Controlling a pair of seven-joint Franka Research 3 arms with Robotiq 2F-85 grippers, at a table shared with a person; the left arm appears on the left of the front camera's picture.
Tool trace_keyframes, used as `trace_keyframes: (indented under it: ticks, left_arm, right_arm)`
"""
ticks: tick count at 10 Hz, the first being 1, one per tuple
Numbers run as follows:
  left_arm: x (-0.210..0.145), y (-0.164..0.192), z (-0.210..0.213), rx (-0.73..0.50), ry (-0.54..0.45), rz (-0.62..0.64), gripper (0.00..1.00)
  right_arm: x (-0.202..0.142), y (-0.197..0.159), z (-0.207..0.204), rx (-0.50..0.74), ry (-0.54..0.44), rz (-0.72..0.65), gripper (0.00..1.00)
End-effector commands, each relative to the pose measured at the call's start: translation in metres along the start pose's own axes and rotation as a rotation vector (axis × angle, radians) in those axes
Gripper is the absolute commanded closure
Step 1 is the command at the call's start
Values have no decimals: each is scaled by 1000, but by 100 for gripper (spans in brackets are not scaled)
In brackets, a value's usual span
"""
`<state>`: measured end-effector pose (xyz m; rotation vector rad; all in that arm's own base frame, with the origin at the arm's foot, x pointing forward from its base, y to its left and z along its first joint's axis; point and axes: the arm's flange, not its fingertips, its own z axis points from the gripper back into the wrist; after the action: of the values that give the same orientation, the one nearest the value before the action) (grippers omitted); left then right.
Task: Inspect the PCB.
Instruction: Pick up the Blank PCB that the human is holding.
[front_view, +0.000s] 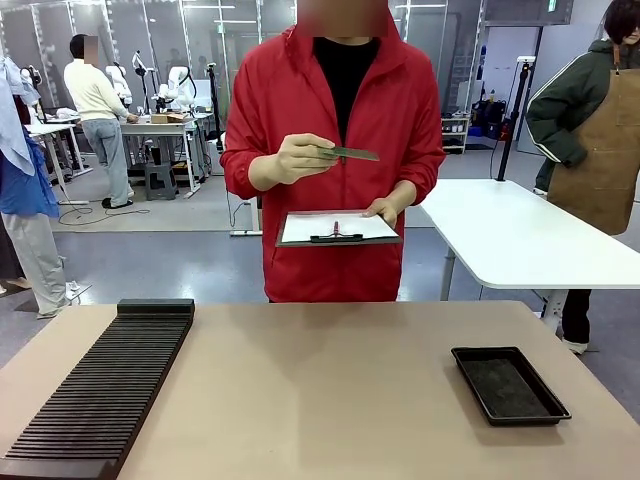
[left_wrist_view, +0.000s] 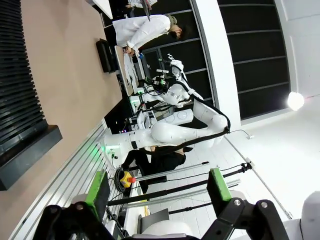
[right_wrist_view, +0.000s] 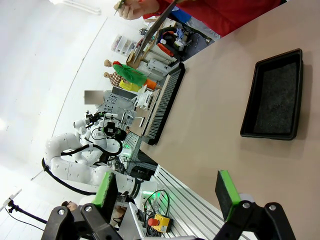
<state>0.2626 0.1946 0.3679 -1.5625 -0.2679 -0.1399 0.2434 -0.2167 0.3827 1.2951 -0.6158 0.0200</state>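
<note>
Thin, flat, dark green rectangular circuit board (front_view: 352, 153), seen almost edge-on as a narrow sliver. Held in the air at chest height beyond the far edge of the table. Pinched at one end by the person's raised hand (front_view: 297, 158), with the free end pointing toward picture right. Lying close to level, dipping slightly at the free end. Above and apart from the white-paper clipboard (front_view: 337, 228). Face markings too small to make out.

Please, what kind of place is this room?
Probably an electronics workshop or test lab: a person holds a PCB above a clipboard, a long black slotted rack and a shallow black tray lie on the work table, and more work tables stand behind.
</note>
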Motion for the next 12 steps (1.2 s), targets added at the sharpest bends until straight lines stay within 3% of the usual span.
trace_keyframes:
  ticks: [1, 12]
  left_arm:
    - [0, -1, 3, 7, 3, -1, 0]
    - [0, -1, 3, 7, 3, -1, 0]
  right_arm:
    - [1, 1, 1, 11, -15, 14, 0]
    - [1, 1, 1, 11, -15, 14, 0]
